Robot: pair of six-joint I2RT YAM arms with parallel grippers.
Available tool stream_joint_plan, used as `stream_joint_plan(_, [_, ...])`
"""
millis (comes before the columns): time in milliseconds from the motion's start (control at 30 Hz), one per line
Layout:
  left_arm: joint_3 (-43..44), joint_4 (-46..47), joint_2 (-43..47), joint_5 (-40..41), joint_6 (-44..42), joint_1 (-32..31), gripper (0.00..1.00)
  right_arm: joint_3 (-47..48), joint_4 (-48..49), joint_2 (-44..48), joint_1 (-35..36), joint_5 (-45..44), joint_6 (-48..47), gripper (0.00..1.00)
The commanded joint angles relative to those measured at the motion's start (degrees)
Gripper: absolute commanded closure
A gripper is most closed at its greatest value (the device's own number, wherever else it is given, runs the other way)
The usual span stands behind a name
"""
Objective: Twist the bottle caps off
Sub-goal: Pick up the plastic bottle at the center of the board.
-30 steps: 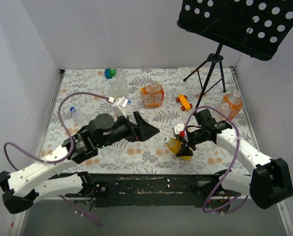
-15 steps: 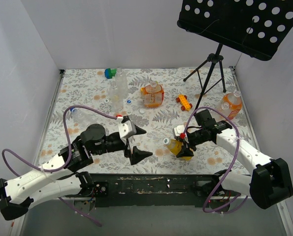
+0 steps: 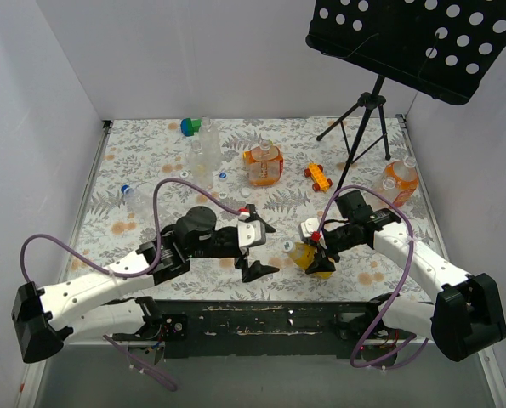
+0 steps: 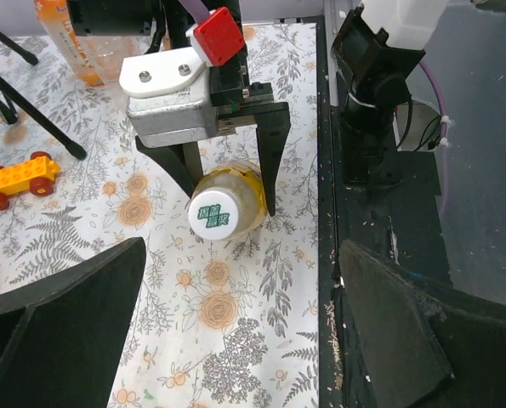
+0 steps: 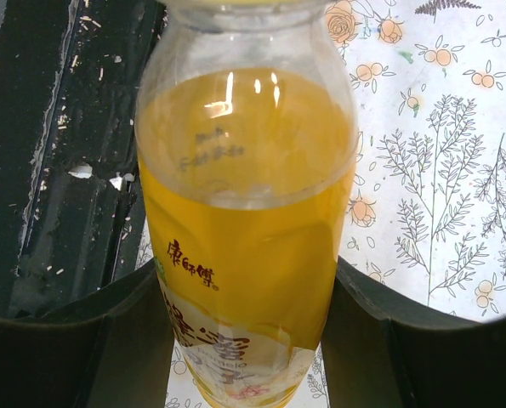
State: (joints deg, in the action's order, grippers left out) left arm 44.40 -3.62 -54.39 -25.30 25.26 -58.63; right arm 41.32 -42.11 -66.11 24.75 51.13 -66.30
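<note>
Right end effector [image 3: 315,254]: clamped on the body of a bottle [image 3: 305,253] of yellow drink, one finger on each side, near the front edge of the flower-patterned worktop [image 3: 142,161].
Held bottle: tilted on its side, with its white cap [image 4: 213,216], printed in green, screwed on and facing the left arm.
Left end effector [image 3: 264,249]: jaws spread wide and empty, lined up with the cap and close to it, not touching.
Mid worktop: a squat orange bottle [image 3: 263,165], loose caps [image 3: 223,176] and an orange toy car [image 3: 317,176].
Far left: clear bottles [image 3: 203,146] beside a green-and-blue block [image 3: 190,127].
Right edge: a second orange bottle [image 3: 400,181] near the legs of a black music stand [image 3: 406,38].
</note>
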Motion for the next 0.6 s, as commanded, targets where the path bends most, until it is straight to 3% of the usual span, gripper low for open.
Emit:
stream_joint_plan(0, [2.5, 3.3, -4.0, -2.7, -2.4, 0.1, 0.02, 0.5, -0.3, 1.1, -0.1, 4.1, -1.3, 0.88])
stream_joint_plan(567, [6.6, 5.8, -14.6, -4.6, -2.0, 0.3, 0.35, 0.5, -0.7, 1.1, -0.2, 4.1, -1.6, 0.88])
